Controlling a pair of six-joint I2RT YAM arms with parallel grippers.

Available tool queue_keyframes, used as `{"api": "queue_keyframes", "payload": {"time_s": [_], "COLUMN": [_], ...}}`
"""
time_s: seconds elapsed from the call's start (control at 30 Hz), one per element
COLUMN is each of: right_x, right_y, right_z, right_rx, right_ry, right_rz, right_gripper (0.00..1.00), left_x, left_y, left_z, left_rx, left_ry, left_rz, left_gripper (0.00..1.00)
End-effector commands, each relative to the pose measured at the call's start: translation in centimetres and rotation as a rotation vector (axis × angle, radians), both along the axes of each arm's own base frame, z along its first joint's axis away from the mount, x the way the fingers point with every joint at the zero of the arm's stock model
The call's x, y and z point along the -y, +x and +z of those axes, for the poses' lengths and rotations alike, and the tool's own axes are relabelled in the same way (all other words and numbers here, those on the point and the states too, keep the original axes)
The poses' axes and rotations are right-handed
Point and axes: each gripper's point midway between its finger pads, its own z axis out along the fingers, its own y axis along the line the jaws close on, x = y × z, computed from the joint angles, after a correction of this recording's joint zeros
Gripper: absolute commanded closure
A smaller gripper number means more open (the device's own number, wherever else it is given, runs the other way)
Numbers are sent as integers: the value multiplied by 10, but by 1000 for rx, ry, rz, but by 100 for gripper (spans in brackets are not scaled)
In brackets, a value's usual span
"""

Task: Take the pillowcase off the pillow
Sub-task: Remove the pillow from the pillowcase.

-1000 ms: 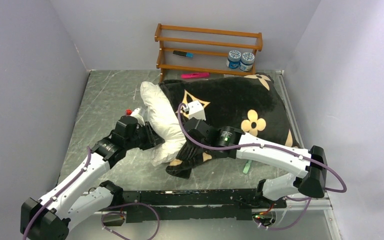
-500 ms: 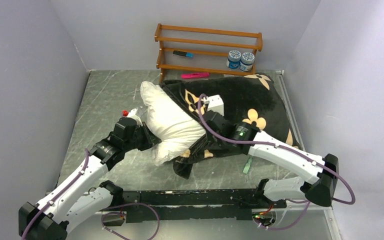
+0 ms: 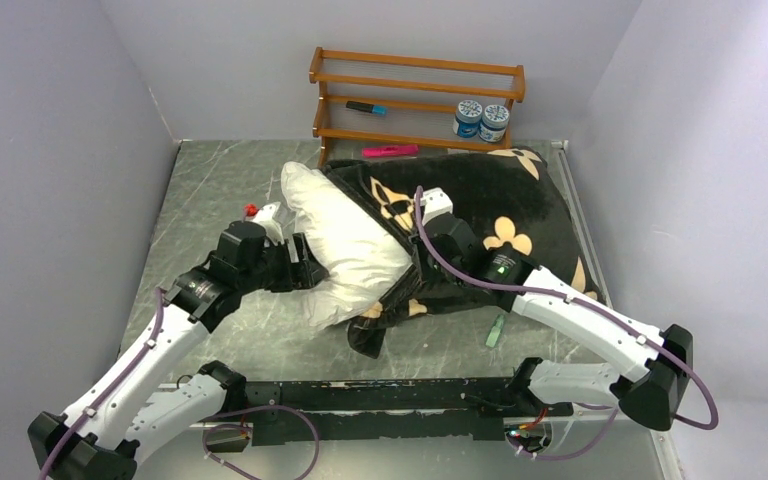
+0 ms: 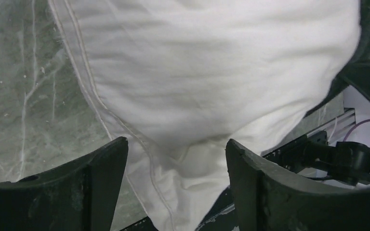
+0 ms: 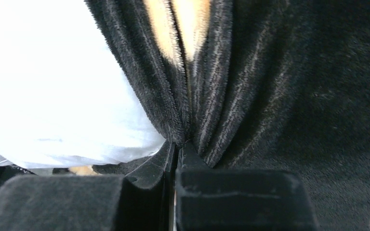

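R gripper [image 5: 176,149] pinched tight on a fold of the black plush pillowcase [image 3: 490,200] near its mouth. L gripper [image 4: 176,190] jaws wide, corner of the white pillow [image 3: 345,255] btwn them, not clamped. Pillow lies mid-table, left part bare, rest inside the case toward the right. Risks, my guess: w/ nothing anchoring the pillow, a pull by R prob drags the whole bundle instead of stripping it. Thin plush pinch may slip. Case's far edge sits near the pink marker [image 3: 390,151] and wooden rack [image 3: 415,95], so a tug that way could shove them. Surface: grey marbled tabletop [image 3: 210,190], looks slick. Room: plain pale walls [image 3: 50,150] on 3 sides, two blue-lidded jars [image 3: 481,119] on the rack.
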Motion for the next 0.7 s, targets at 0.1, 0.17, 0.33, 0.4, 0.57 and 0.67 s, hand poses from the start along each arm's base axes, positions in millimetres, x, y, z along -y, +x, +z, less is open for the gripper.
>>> {"api": "queue_keyframes", "payload": {"time_s": [0.1,0.17,0.33,0.4,0.57,0.67], "right_x": [-21,-25,-32,-34,-35,-35], "right_y": [16,17,18,18,18,17], "right_z": [14,14,9,8,7,8], "right_rx": [65,65,54,50,48,50], "right_ry": [22,22,27,29,31,36], "right_rz": [75,84,107,107,112,115], "right_gripper": [100,100,100,100,100,100], "left_x": [0,4,1,5,17,23], "left_y": [-27,-39,-56,-55,-53,-54], "left_z": [11,7,-10,-11,-24,-33], "left_rx": [-17,-51,-103,-101,-131,-143], "left_ry": [30,14,35,17,-19,-15], "left_rz": [-145,-189,-237,-241,-253,-259], "left_gripper": [15,13,13,13,13,13]}}
